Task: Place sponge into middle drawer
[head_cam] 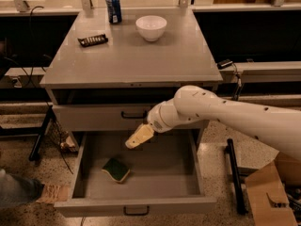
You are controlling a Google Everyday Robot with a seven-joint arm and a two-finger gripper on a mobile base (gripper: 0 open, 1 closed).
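Observation:
The sponge (116, 169), dark green on top with a pale yellow edge, lies flat on the floor of the middle drawer (162, 171), left of centre. The drawer is pulled fully out, a wide grey tray with a small black handle on its front wall. My gripper (138, 137) hangs above the drawer, up and to the right of the sponge, apart from it. It is open and empty. My white arm reaches in from the right.
A closed drawer (94, 117) sits above the open one, under a dark recess. On the cabinet top stand a blue can (113, 7), a white bowl (151, 27) and a black candy wrapper (92, 40). A cardboard box (270, 192) stands at lower right.

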